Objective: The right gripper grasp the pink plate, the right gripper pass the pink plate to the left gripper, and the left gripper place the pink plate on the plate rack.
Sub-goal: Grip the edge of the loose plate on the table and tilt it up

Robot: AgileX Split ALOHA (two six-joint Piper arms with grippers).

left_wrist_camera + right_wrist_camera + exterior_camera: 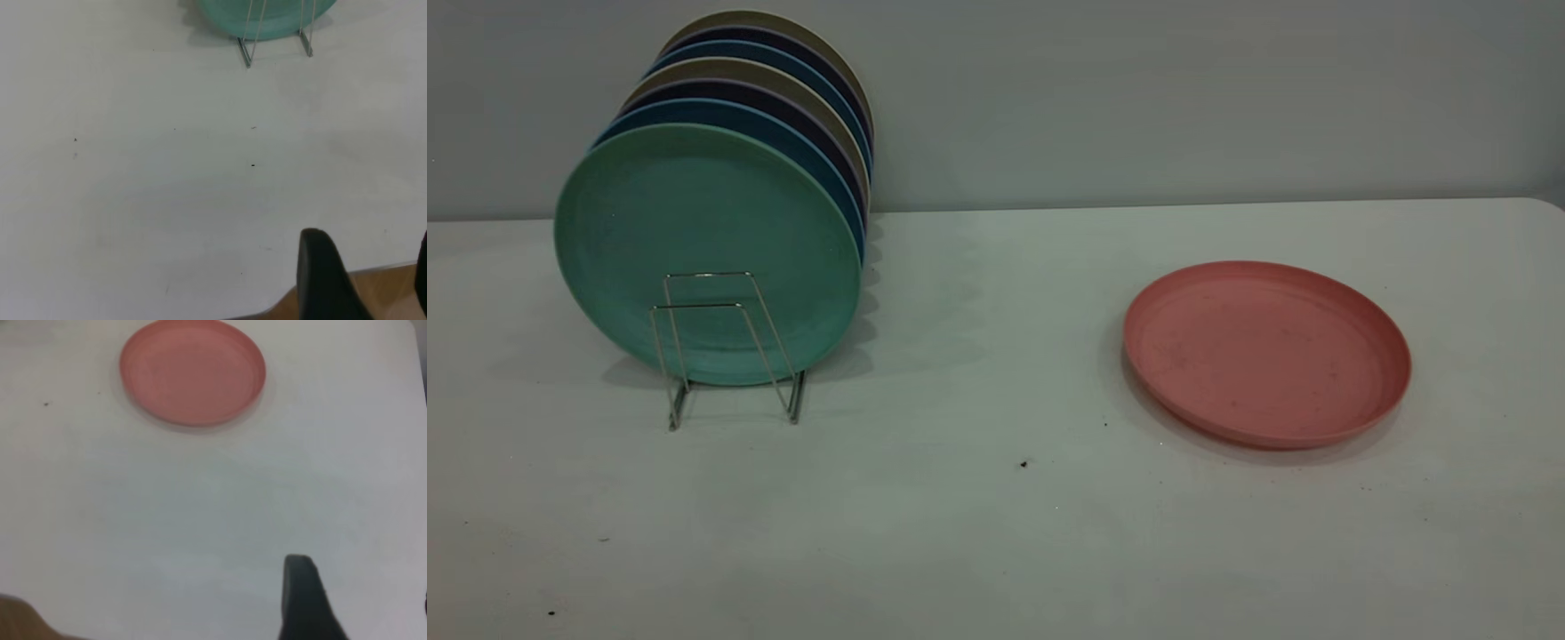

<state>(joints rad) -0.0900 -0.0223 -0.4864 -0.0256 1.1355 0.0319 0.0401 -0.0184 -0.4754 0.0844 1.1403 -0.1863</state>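
Observation:
The pink plate point(1267, 351) lies flat on the white table at the right; it also shows in the right wrist view point(192, 372), far ahead of my right gripper point(360, 581). The right gripper is open and empty over bare table. The plate rack point(725, 342) stands at the left, its front wire loops free; its feet show in the left wrist view point(247, 47). My left gripper point(367, 239) is open and empty, near the table's edge and well short of the rack. Neither arm shows in the exterior view.
Several plates stand upright in the rack, with a teal-green plate point(703, 249) at the front and blue, dark and beige ones behind. A grey wall runs behind the table point(996, 498). A wooden floor point(387, 293) shows below the table edge.

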